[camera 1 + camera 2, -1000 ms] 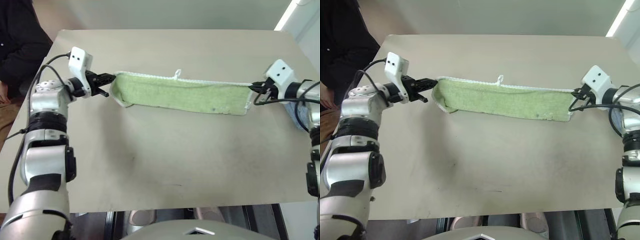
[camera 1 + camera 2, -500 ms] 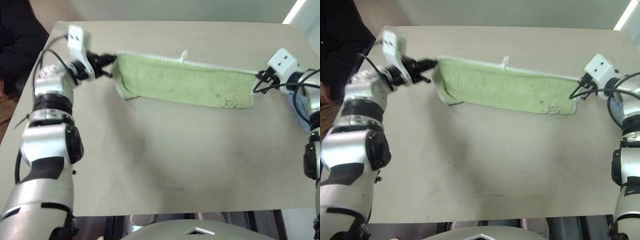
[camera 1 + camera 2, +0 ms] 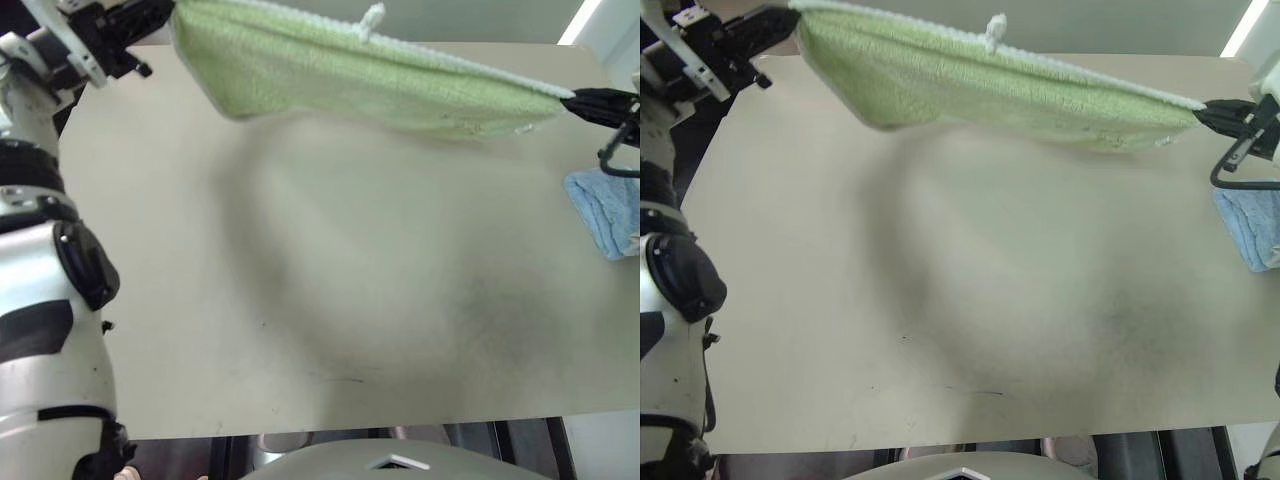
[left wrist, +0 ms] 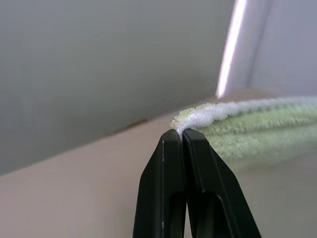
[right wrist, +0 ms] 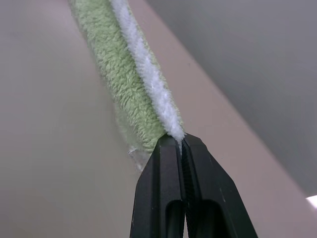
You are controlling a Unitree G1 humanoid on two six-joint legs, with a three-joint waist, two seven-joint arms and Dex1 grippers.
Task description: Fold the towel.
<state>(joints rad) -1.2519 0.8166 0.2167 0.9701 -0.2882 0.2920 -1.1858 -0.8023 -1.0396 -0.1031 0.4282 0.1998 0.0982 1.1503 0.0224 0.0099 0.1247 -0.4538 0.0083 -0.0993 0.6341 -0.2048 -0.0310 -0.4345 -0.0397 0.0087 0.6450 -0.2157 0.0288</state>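
The light green towel (image 3: 350,75) hangs stretched in the air above the table (image 3: 330,300), its white edging on top and its small white loop tag (image 3: 371,17) sticking up. My left gripper (image 3: 165,14) is shut on the towel's left corner, high at the far left. At the far right my right gripper (image 3: 570,97) is shut on the other corner. In the left wrist view the black fingers (image 4: 171,163) pinch the white edge (image 4: 218,111). The right wrist view shows its fingers (image 5: 168,163) clamped on the edging (image 5: 148,74) as well.
A light blue cloth (image 3: 607,208) lies on the table near its right edge, below my right gripper. The towel casts a soft shadow across the beige tabletop. The table's front edge (image 3: 330,425) runs near the bottom of the head views.
Both grippers have risen with the towel's corners, lifting the towel off the table until it hangs free. The head views have shifted too.
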